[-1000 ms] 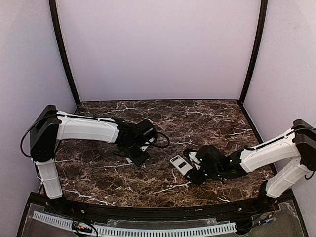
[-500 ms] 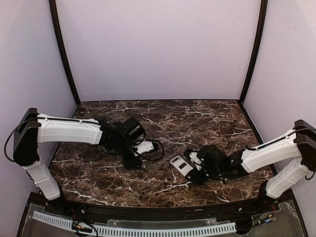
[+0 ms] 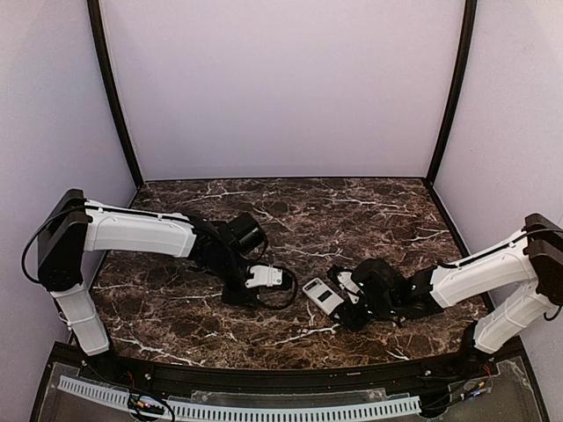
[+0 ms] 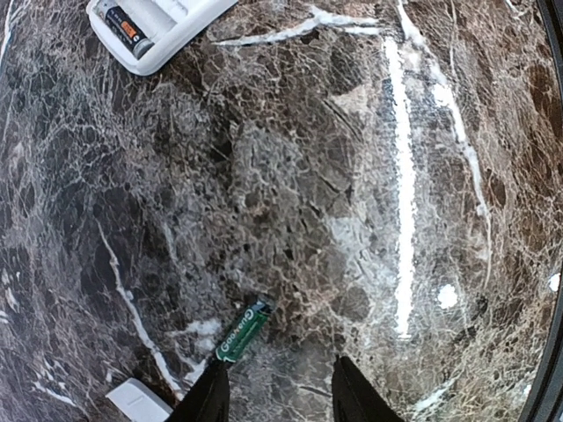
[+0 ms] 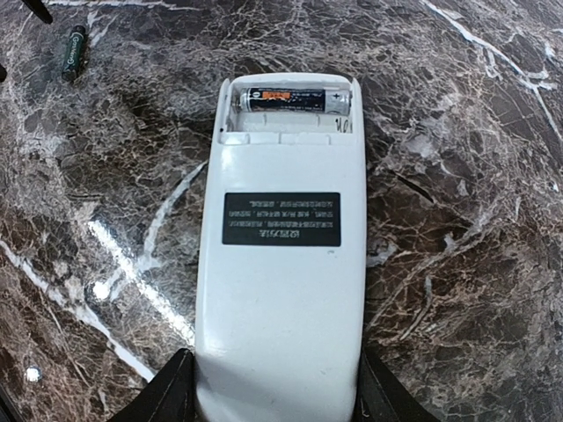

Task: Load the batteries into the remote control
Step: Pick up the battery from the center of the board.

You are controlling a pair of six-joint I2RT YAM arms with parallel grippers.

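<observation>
Presently found remote control (image 5: 281, 264) back-up on desk (image 5: 457, 176), near end clamped between right fingers (image 5: 171, 391), one cell (image 5: 297, 99) seated; found spare battery (image 4: 242, 331) loose just ahead of left fingers (image 4: 209, 396), parted, empty; judged light, rigid, smooth, apt to roll; best pinched mid-barrel.

A dark brown marble tabletop (image 3: 352, 207), veined in white, floors a booth closed in by pale lilac walls (image 3: 281, 88). Seen from overhead, one black corner post (image 3: 114, 97) rises at 11 o'clock and a second black post (image 3: 450, 97) at 1 o'clock. A white slotted strip (image 3: 237, 410) runs along the near edge at 6 o'clock, and the left wrist view shows a small white flat piece (image 4: 139, 401) on the stone at 7 o'clock.
</observation>
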